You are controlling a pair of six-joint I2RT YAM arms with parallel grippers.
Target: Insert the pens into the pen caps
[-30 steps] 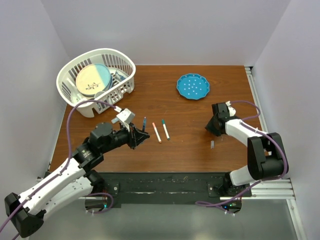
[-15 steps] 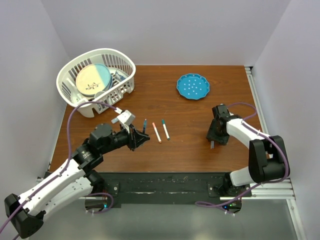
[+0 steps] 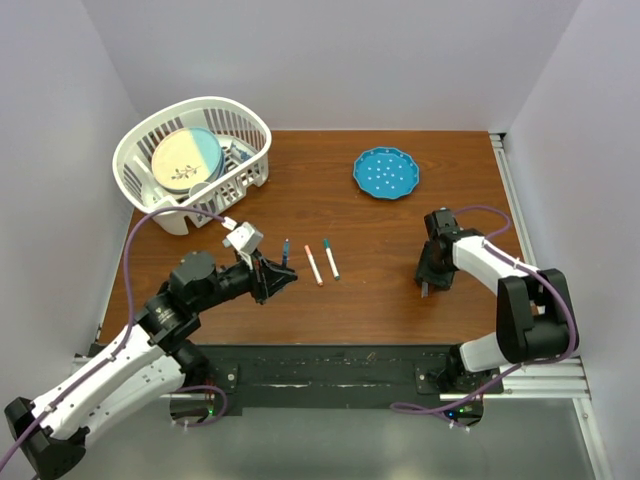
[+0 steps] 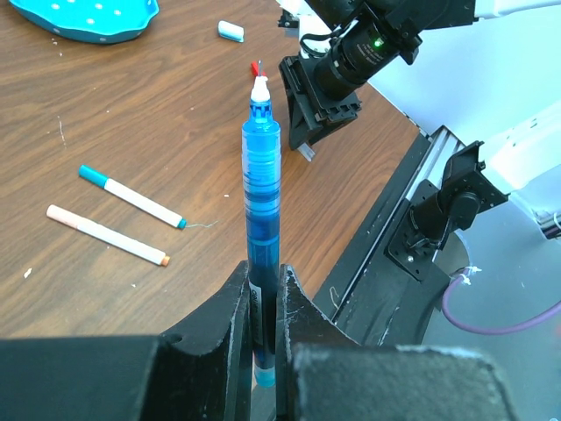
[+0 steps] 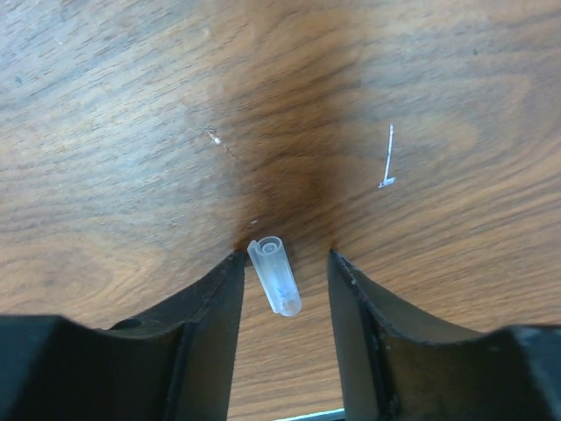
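My left gripper (image 4: 263,294) is shut on a dark blue pen (image 4: 261,193), held upright above the table with its white tip pointing away. In the top view this gripper (image 3: 281,270) is left of two white pens lying on the table, one orange-ended (image 3: 313,264) and one teal-ended (image 3: 331,258). My right gripper (image 5: 285,267) is open and low over the table. A clear greyish pen cap (image 5: 275,276) lies on the wood between its fingers, close to the left finger. In the top view the right gripper (image 3: 428,280) is at mid right.
A white basket (image 3: 195,160) with a plate in it stands at the back left. A blue dotted plate (image 3: 386,172) lies at the back right. A light blue cap (image 4: 230,31) lies near that plate. The table's near edge and black rail run below both arms.
My right gripper has moved toward the near edge, and now straddles the clear cap. My left gripper has shifted slightly left with the blue pen.
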